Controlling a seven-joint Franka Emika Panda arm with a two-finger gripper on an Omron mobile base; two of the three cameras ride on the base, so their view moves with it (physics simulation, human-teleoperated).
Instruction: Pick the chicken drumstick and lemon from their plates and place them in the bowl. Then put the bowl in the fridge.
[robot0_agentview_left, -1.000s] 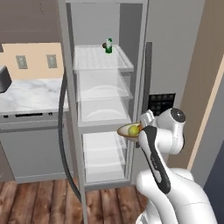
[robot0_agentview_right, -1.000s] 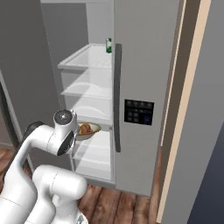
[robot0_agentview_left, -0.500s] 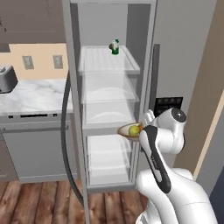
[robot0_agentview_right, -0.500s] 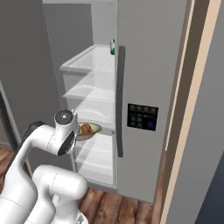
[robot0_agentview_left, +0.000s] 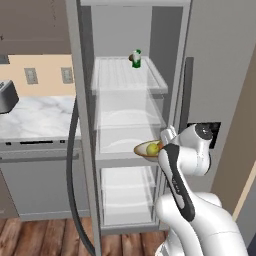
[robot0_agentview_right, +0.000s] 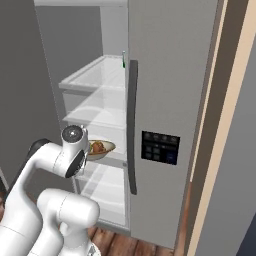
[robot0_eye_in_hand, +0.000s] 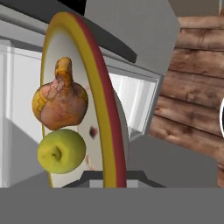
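Observation:
The fridge (robot0_agentview_left: 131, 120) stands open, its white shelves (robot0_agentview_right: 97, 117) bare in front of me. My gripper (robot0_agentview_left: 161, 146) is shut on the near rim of the tan-rimmed bowl (robot0_agentview_left: 146, 149) and holds it level at the height of the middle shelf, at the fridge's opening. In the hand view the bowl (robot0_eye_in_hand: 94, 87) looks stood on edge because the hand is rolled. The orange-brown chicken drumstick (robot0_eye_in_hand: 59, 98) and the yellow-green lemon (robot0_eye_in_hand: 61, 150) lie side by side inside it. From the right, the drumstick (robot0_agentview_right: 98, 147) shows in the bowl (robot0_agentview_right: 104, 149). The plates are out of view.
A small green bottle (robot0_agentview_left: 135, 59) stands on the top shelf. The open left door with its dark handle (robot0_agentview_left: 74, 175) hangs beside the opening; the shut right door carries a long handle (robot0_agentview_right: 132, 125) and a dark panel (robot0_agentview_right: 160, 148). A marble counter (robot0_agentview_left: 35, 117) lies left.
Both base views have shifted as the base drove, bringing the fridge closer and more central. The bowl stays in my shut gripper at middle-shelf height.

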